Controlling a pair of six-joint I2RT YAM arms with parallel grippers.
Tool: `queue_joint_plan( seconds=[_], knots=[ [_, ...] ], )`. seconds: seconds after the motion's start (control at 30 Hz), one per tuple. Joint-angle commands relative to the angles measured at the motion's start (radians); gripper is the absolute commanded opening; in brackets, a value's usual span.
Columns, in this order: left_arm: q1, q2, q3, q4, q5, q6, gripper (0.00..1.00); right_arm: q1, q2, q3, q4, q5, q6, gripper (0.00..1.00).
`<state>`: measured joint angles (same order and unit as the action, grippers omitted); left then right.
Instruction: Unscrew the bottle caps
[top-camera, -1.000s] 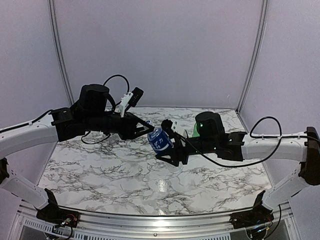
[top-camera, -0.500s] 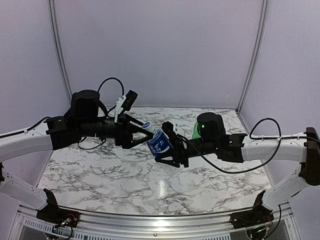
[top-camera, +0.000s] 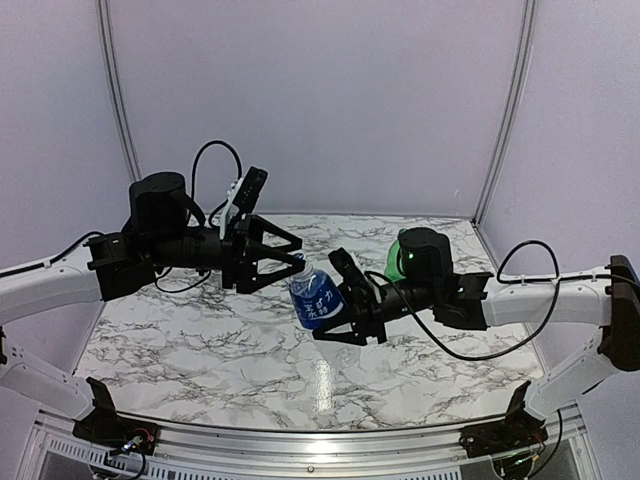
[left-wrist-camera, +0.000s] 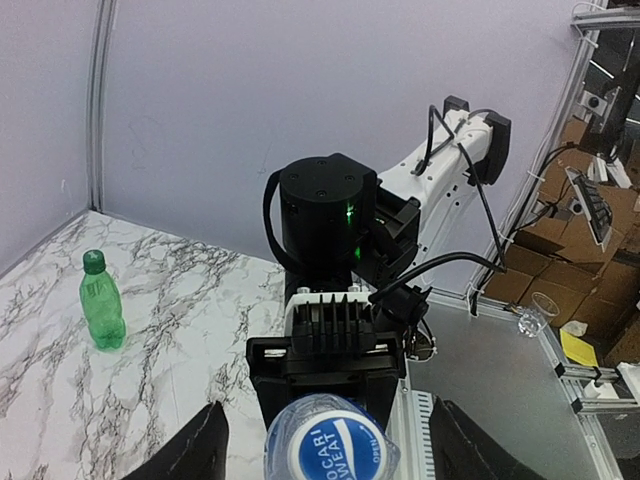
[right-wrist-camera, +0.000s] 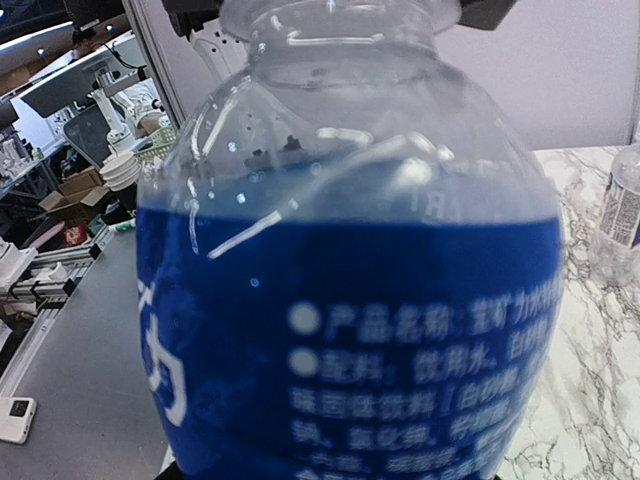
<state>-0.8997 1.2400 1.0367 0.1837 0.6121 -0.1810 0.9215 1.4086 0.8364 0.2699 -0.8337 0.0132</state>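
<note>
The right hand (top-camera: 340, 305) is clamped, it seems, on the blue-label bottle (top-camera: 316, 297). It holds the bottle tilted above the tabletop (top-camera: 200, 340) so the blue cap (left-wrist-camera: 337, 452) points into the left hand (top-camera: 297, 257), whose fingers stand apart around it, ready for twisting. Farther back, the green bottle (left-wrist-camera: 102, 303) stands capped.

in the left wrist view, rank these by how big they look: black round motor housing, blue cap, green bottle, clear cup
1. black round motor housing
2. blue cap and green bottle: about alike; the cap sits nearest the lens and is cropped
3. clear cup
</note>
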Motion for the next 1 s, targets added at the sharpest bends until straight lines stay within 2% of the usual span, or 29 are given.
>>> queue_joint_plan(
  seconds=[0.0, 0.17, 0.27, 0.4, 0.47, 0.5, 0.63, 0.8, 0.9, 0.97],
  knots=[
    [-0.003, 0.025, 0.031, 0.089, 0.07, 0.002, 0.68, 0.0, 0.005, 0.006, 0.07, -0.067, 0.037, 0.35],
    [-0.004, 0.038, 0.028, 0.102, 0.084, -0.01, 0.56, 0.0, 0.006, 0.006, 0.078, -0.066, 0.045, 0.34],
    [-0.004, 0.041, 0.025, 0.108, 0.084, -0.015, 0.46, 0.0, 0.01, 0.006, 0.077, -0.06, 0.045, 0.33],
    [-0.004, 0.049, 0.025, 0.109, 0.082, -0.02, 0.22, 0.0, 0.012, 0.006, 0.076, -0.033, 0.047, 0.32],
    [-0.004, 0.05, 0.024, 0.109, 0.063, -0.03, 0.03, 0.0, 0.012, 0.011, 0.062, 0.002, 0.046, 0.31],
    [-0.004, 0.048, 0.021, 0.109, 0.041, -0.04, 0.0, 0.0, 0.01, 0.013, 0.052, 0.026, 0.044, 0.3],
    [-0.004, 0.035, 0.001, 0.109, -0.082, -0.094, 0.0, -0.001, -0.009, 0.022, 0.013, 0.15, 0.031, 0.29],
    [-0.015, 0.031, -0.021, 0.105, -0.239, -0.197, 0.0, -0.002, -0.025, 0.064, -0.067, 0.377, -0.01, 0.26],
    [-0.05, 0.039, -0.017, 0.091, -0.387, -0.261, 0.0, -0.001, -0.02, 0.079, -0.083, 0.505, -0.012, 0.26],
    [-0.085, 0.063, 0.015, 0.032, -0.532, -0.31, 0.0, -0.001, -0.008, 0.09, -0.09, 0.578, -0.01, 0.26]
  ],
)
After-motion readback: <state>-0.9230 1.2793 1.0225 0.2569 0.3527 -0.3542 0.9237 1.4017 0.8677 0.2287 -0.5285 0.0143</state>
